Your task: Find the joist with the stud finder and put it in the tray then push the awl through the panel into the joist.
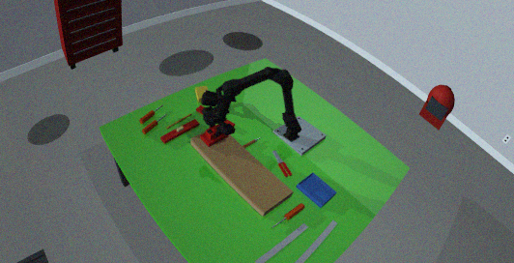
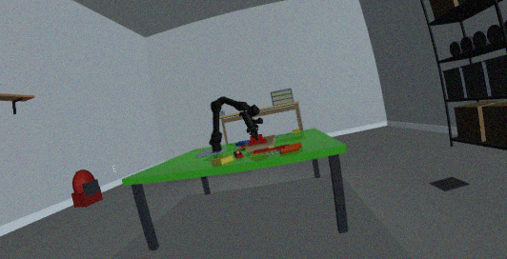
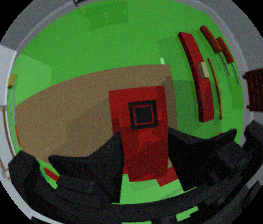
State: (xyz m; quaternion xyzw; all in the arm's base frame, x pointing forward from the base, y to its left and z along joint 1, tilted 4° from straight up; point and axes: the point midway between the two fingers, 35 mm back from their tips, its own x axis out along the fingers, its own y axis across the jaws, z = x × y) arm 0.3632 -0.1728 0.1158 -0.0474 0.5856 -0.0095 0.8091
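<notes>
The red stud finder (image 1: 211, 138) (image 2: 257, 140) (image 3: 146, 145), with a dark square display, is held at the far left end of the tan floor panel (image 1: 242, 173) (image 3: 62, 115). It lies on or just above the panel; I cannot tell which. My gripper (image 1: 222, 130) (image 3: 140, 129) is shut on it, a finger on each side. The blue tray (image 1: 316, 189) lies right of the panel, empty. A thin tool (image 1: 251, 142) with an orange handle and metal tip lies beside the panel's right edge, and an orange-handled tool (image 1: 295, 211) lies past its near end; I cannot tell which is the awl. The joist is hidden.
A red level (image 1: 180, 131) (image 3: 197, 65), a pencil (image 1: 180, 121) and two orange-handled screwdrivers (image 1: 148, 116) (image 1: 151, 127) lie left of the panel's far end. Red-handled pliers (image 1: 285, 168) lie between panel and tray. Grey strips (image 1: 285, 244) (image 1: 316, 242) lie at the near edge.
</notes>
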